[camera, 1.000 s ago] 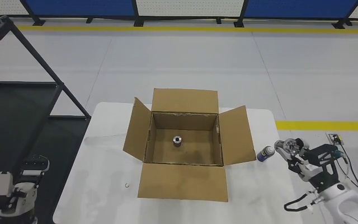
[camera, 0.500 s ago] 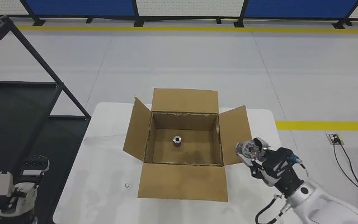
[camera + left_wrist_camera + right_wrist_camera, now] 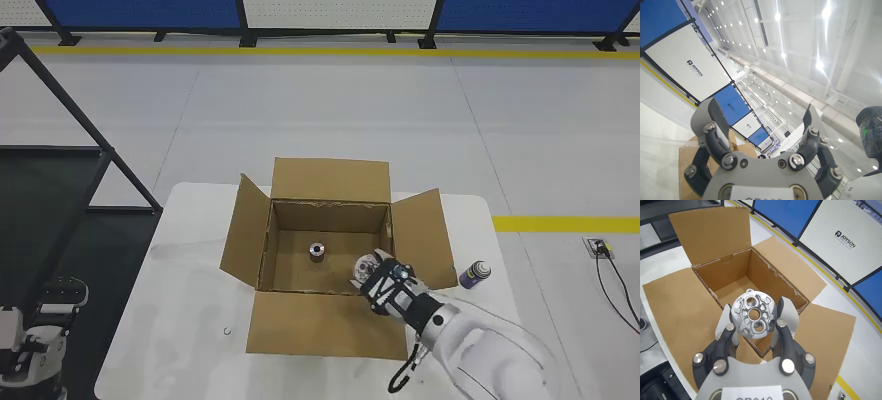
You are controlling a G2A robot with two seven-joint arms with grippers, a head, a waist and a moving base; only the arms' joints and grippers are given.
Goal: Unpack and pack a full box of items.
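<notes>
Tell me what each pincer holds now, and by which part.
The right pincer holds a round metal disc by its rim. The left pincer is open and holds nothing.

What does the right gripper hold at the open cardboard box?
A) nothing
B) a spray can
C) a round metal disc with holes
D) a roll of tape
C: the right gripper is shut on the metal disc, over a corner of the cardboard box.
</notes>
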